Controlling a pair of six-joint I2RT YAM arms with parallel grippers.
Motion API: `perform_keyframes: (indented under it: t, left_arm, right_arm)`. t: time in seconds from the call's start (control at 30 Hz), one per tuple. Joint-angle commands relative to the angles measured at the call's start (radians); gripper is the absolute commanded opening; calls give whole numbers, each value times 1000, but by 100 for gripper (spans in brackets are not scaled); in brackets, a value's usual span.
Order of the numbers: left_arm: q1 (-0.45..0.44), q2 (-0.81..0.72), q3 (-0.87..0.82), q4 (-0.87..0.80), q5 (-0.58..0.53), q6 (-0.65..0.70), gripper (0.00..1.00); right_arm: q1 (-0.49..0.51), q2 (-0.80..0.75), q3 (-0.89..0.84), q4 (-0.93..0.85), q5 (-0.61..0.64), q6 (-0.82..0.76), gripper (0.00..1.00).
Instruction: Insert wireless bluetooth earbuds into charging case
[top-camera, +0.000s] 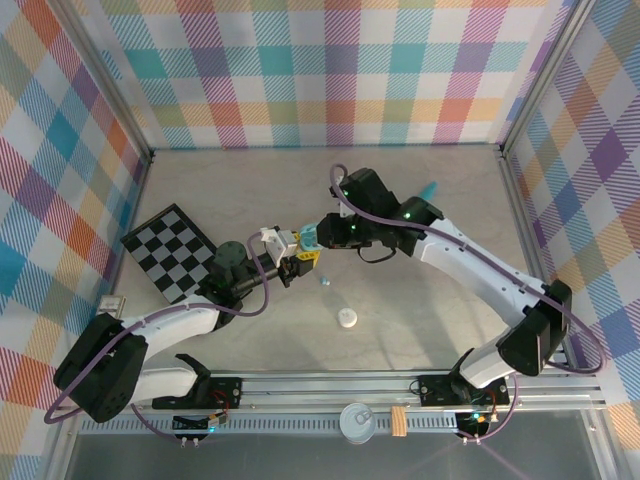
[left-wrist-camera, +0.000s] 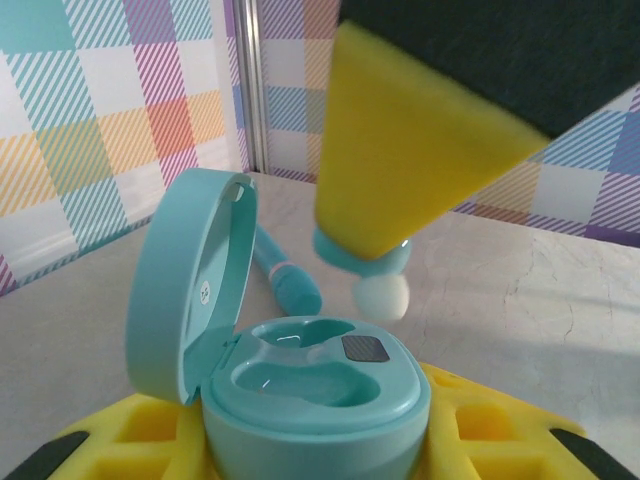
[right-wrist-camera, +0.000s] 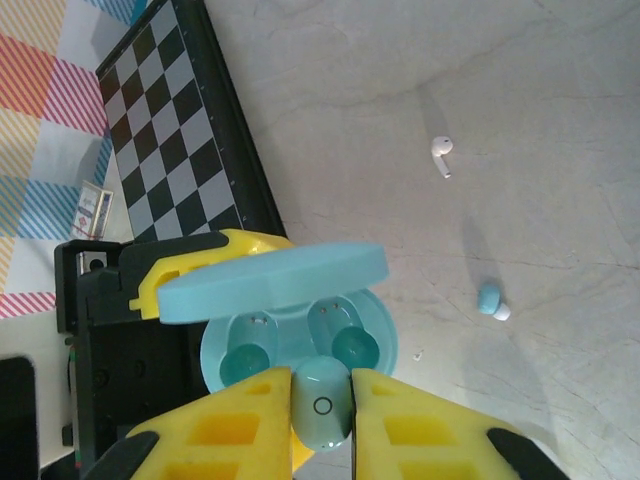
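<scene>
My left gripper (top-camera: 285, 262) is shut on an open teal charging case (left-wrist-camera: 310, 390). The case's lid (left-wrist-camera: 190, 285) stands up at the left and both sockets are empty. My right gripper (right-wrist-camera: 322, 400) is shut on a teal earbud (right-wrist-camera: 322, 412) and hovers just above the case (right-wrist-camera: 290, 345). In the left wrist view that earbud's white tip (left-wrist-camera: 380, 296) hangs below a yellow finger (left-wrist-camera: 420, 150), a little beyond the case's far rim. A white stemmed earbud (right-wrist-camera: 441, 153) and a pale blue earbud (right-wrist-camera: 490, 302) lie loose on the table.
A black-and-white checkerboard (top-camera: 175, 250) lies at the left, close behind my left arm. A white round object (top-camera: 346, 319) sits on the table near the front. The long teal stick (top-camera: 428, 189) lies at the back right. Plaid walls enclose the table.
</scene>
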Motion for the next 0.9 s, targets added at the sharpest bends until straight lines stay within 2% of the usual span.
perform_keyframes:
  t: [0.0, 0.77, 0.87]
  left_arm:
    - [8, 2, -5, 38, 7, 25, 24]
    - [6, -3, -8, 36, 4, 25, 24]
    - [6, -6, -8, 36, 0, 26, 24]
  right_arm:
    - [8, 24, 42, 24, -48, -22, 19]
    - [27, 99, 71, 22, -99, -38, 19]
    - [30, 97, 71, 21, -121, -38, 21]
